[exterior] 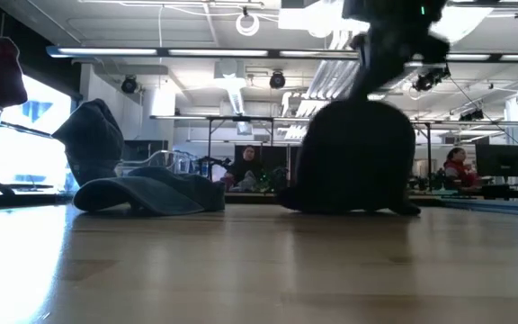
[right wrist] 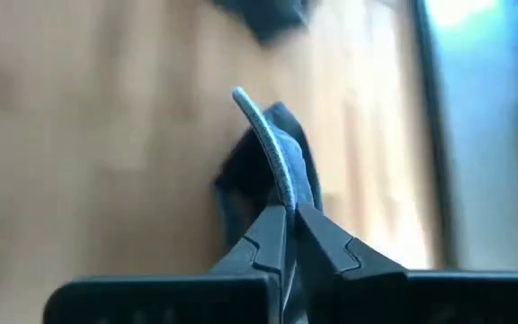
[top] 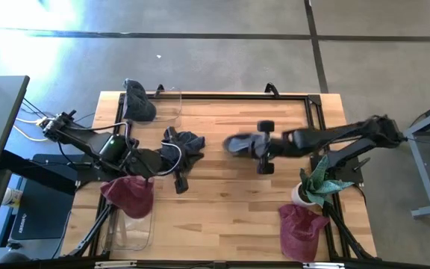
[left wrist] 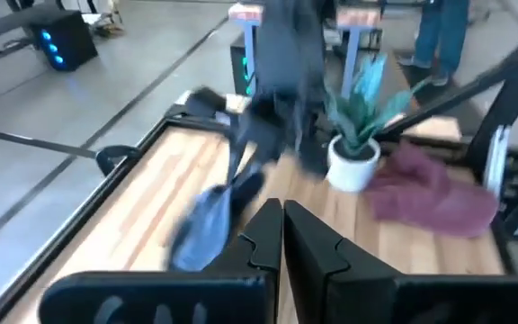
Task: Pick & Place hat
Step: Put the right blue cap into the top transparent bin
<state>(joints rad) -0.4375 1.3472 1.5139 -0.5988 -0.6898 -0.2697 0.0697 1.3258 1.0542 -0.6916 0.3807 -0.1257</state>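
A grey-blue hat [top: 236, 143] hangs at mid-table from my right gripper [right wrist: 290, 211], which is shut on it. In the low view this hat [exterior: 358, 162] shows as a dark mound, its lower edge at or just above the tabletop. A dark cap [top: 185, 142] lies flat on the table left of centre. Just near of it, my left gripper [top: 179, 183] is shut with nothing between its fingers [left wrist: 268, 229]. A grey cap [top: 139, 101] sits in a clear bin at the far left. A maroon hat [top: 129, 194] rests on another clear bin at the near left. My right gripper pinches the hat's curved brim [right wrist: 272, 166] at its edge between the two fingers. The fingers come slanting down from the table's right side. The crown [right wrist: 250, 193] hangs below the fingers. Whether its lower edge [exterior: 349, 209] is on the table, I cannot tell.
A potted plant [top: 316, 187] stands at the near right beside the right arm. A second maroon hat [top: 301, 228] lies in front of it. A black frame [top: 316, 104] runs along the table's edges. Bare wood [top: 230, 209] lies at the near middle.
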